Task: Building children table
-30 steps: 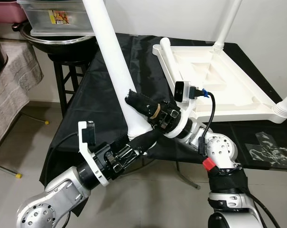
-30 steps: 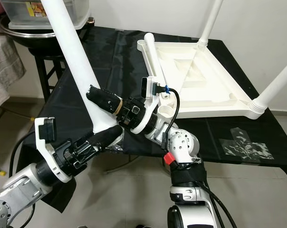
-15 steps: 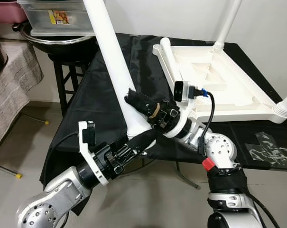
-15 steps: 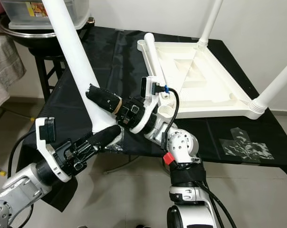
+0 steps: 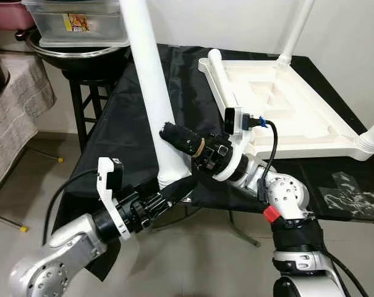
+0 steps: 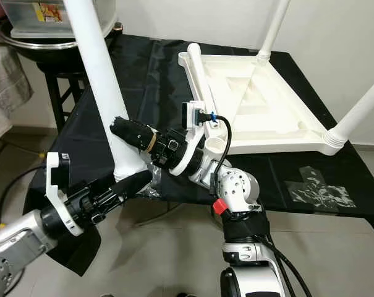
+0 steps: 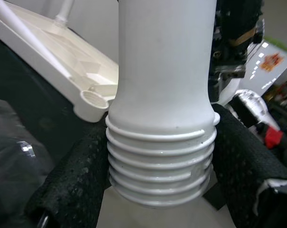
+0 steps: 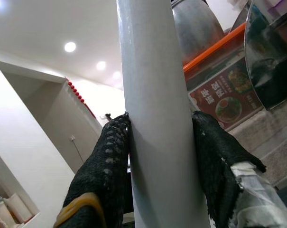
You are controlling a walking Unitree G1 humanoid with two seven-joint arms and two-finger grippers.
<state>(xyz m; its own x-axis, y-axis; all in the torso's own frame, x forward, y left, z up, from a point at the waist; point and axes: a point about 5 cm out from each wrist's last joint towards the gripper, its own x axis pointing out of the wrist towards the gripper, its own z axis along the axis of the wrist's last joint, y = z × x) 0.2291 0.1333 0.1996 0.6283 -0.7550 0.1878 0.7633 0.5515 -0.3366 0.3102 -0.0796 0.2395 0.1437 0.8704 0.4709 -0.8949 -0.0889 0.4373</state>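
I hold a long white table leg point(image 5: 146, 80) nearly upright at the black-covered table's front edge. My left gripper point(image 5: 177, 184) is shut on the leg's threaded lower end point(image 7: 161, 156), with a black finger point(image 7: 72, 180) on each side. Higher up, my right gripper point(image 5: 171, 139) is shut on the leg's smooth shaft point(image 8: 155, 118). The white tabletop point(image 5: 310, 117) lies upside down on the table, with upright legs at its far corner point(image 5: 295, 31) and right corner point(image 5: 373, 133). An empty socket point(image 6: 214, 145) at its near corner lies just right of my right wrist.
A metal basin point(image 5: 75, 52) carrying clear plastic boxes stands on a stool at the back left. A grey cloth point(image 5: 20, 93) hangs at the far left. Crumpled clear tape point(image 5: 353, 198) lies on the black cover point(image 5: 131, 124) at the right. Tiled floor lies below.
The leg has swung more upright, its top moving right. My left arm has dropped lower and to the left with the threaded end; my right gripper keeps its hold.
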